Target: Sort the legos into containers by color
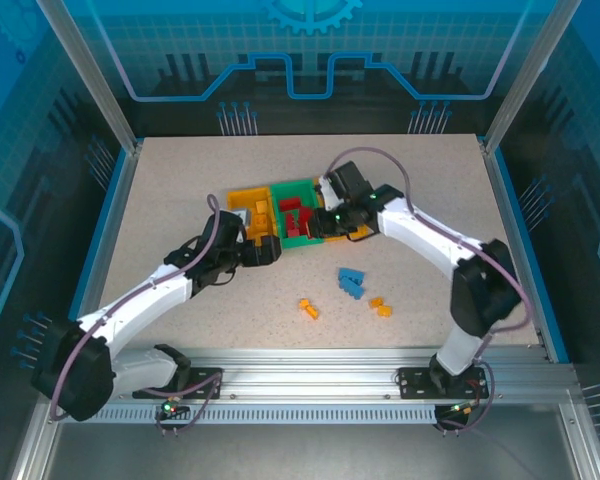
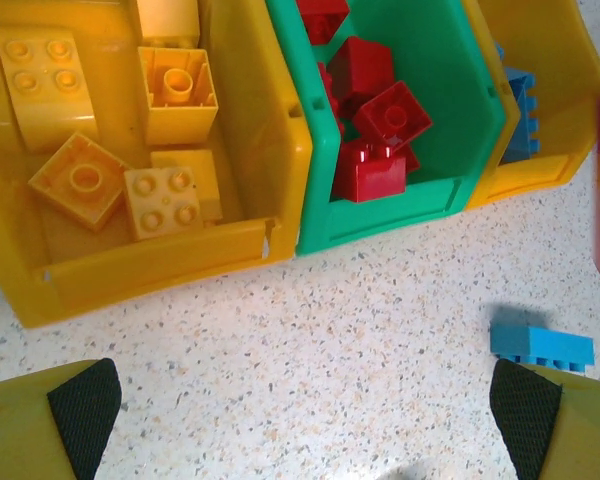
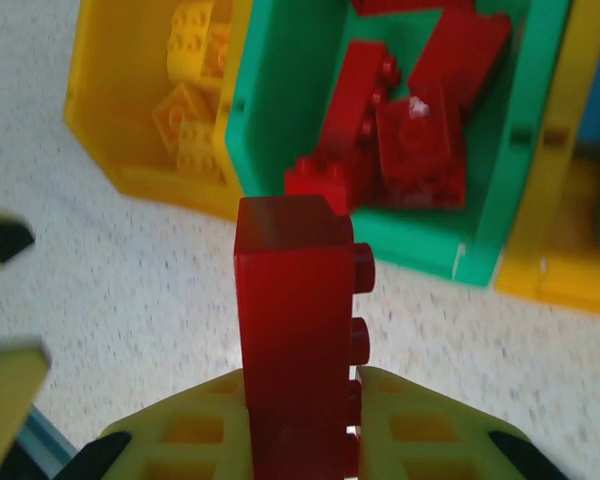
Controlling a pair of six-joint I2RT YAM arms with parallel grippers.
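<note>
A red brick (image 3: 295, 300) is pinched by the right end effector (image 3: 302, 395) near the green bin (image 3: 280, 120); the left end effector (image 2: 302, 415) is spread wide above the surface (image 2: 330, 330).

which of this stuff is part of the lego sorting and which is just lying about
Job: left yellow plastic bin, green plastic bin, right yellow plastic bin, red plastic brick in right gripper, loose blue bricks, loose orange bricks.
Just there: speckled tabletop, aluminium rail, blue enclosure panels.
</note>
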